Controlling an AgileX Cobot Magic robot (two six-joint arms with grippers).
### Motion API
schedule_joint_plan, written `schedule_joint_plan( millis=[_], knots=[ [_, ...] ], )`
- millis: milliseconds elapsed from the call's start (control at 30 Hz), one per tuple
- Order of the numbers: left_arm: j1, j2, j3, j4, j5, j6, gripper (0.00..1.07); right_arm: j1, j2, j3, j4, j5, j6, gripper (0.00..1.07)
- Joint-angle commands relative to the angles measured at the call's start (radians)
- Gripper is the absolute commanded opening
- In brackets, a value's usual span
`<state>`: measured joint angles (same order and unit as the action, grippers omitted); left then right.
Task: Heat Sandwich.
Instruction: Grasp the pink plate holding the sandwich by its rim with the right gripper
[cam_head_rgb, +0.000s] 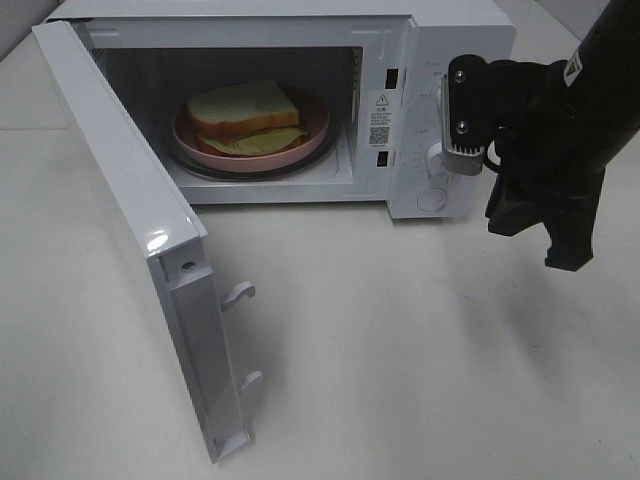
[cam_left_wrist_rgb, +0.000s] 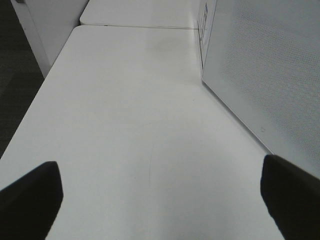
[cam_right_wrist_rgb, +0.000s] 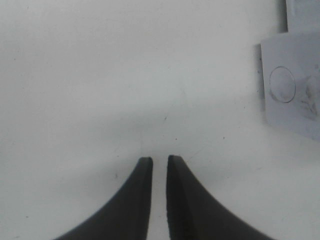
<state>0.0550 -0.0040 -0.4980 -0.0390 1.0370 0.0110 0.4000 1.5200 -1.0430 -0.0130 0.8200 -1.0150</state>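
White tabletop (cam_left_wrist_rgb: 125, 100); left hand (cam_left_wrist_rgb: 160, 197) spread wide, empty; right hand (cam_right_wrist_rgb: 155, 159) barely parted, holding nothing; sandwich (cam_head_rgb: 245, 108) partly shadowed inside microwave (cam_head_rgb: 450, 60).

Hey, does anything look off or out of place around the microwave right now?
Nothing spilled or damaged. The sandwich sits on its pink plate inside the microwave, lettuce poking out in front. Only the door stands wide open.

My left fingers (cam_left_wrist_rgb: 30, 200) and right fingers (cam_right_wrist_rgb: 130, 210) are cut off at the wrist views' edges, roots unseen. The microwave (cam_head_rgb: 440, 40) label (cam_head_rgb: 380, 118) is too small to read. Its round control (cam_right_wrist_rgb: 282, 84) is blurred, perhaps a button.
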Motion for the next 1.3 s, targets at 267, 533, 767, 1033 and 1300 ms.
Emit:
schedule_joint_plan(
  millis=[267,533,767,1033,1300],
  knots=[
    [0.002,-0.025,0.003,-0.004,-0.001,0.002,1.01,-0.005,-0.01,-0.005,-0.005,-0.026,-0.173,0.63],
    [0.002,-0.025,0.003,-0.004,-0.001,0.002,1.01,-0.002,-0.01,-0.005,-0.005,-0.033,-0.076,0.98],
    [0.002,-0.025,0.003,-0.004,-0.001,0.002,1.01,0.002,-0.01,-0.005,-0.031,-0.061,-0.08,0.96],
    [0.002,-0.025,0.003,-0.004,-0.001,0.002,1.01,0.09,0.066,-0.075,-0.088,-0.067,-0.068,0.93],
    [0.002,-0.025,0.003,-0.004,-0.001,0.002,1.01,0.139,0.158,-0.195,-0.088,-0.064,-0.068,0.92]
  ],
)
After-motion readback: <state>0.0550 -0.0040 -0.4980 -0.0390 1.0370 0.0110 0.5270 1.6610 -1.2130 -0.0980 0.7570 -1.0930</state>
